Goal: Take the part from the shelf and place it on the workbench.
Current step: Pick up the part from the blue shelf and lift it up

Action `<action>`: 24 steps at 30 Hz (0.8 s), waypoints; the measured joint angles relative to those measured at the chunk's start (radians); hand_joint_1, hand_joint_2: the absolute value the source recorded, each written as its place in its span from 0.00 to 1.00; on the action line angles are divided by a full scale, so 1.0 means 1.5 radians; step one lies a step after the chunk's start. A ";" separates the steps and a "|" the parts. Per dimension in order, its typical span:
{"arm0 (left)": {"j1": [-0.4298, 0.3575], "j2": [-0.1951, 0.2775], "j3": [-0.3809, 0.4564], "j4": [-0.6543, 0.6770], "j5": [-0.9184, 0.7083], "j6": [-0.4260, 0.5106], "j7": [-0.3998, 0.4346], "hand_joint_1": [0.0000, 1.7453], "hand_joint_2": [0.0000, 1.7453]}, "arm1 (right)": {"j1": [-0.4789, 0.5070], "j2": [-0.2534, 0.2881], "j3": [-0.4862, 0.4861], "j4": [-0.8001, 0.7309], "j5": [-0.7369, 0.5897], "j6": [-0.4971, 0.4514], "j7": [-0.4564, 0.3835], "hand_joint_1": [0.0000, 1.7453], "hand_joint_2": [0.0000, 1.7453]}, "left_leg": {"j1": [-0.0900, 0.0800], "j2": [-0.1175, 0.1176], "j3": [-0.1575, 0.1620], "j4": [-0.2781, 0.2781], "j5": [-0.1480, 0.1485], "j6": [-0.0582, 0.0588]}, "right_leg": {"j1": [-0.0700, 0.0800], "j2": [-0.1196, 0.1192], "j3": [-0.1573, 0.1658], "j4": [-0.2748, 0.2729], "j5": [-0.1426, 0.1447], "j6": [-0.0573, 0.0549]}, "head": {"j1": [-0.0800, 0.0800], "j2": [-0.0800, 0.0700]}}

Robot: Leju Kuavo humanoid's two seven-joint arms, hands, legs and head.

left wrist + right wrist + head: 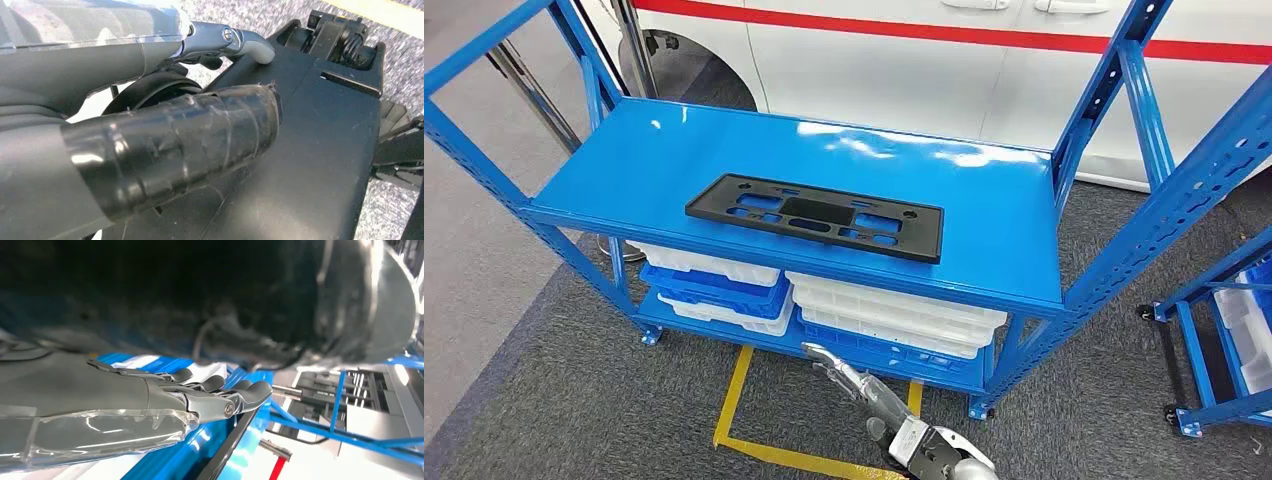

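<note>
Head view: the black part [815, 216], a flat plate with cut-outs, lies on the blue shelf [984, 215], well ahead of the right hand [839, 367] pointing forward and slightly up. It looks light, stiff and thin, so an edge pinch suits it.

Left wrist view: the left hand [170, 145] hangs; its hold I cannot tell.

Right wrist view: fingers [220, 390] extended, holding nothing.
</note>
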 joint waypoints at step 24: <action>0.007 0.003 -0.055 0.000 0.005 -0.023 0.002 0.00 0.00 | -0.019 -0.001 0.006 0.016 -0.003 0.006 -0.001 0.00 0.00 | -0.002 -0.002 0.151 -0.153 -0.011 0.014 | 0.010 0.003 -0.061 0.004 0.048 -0.001 | 0.001 0.000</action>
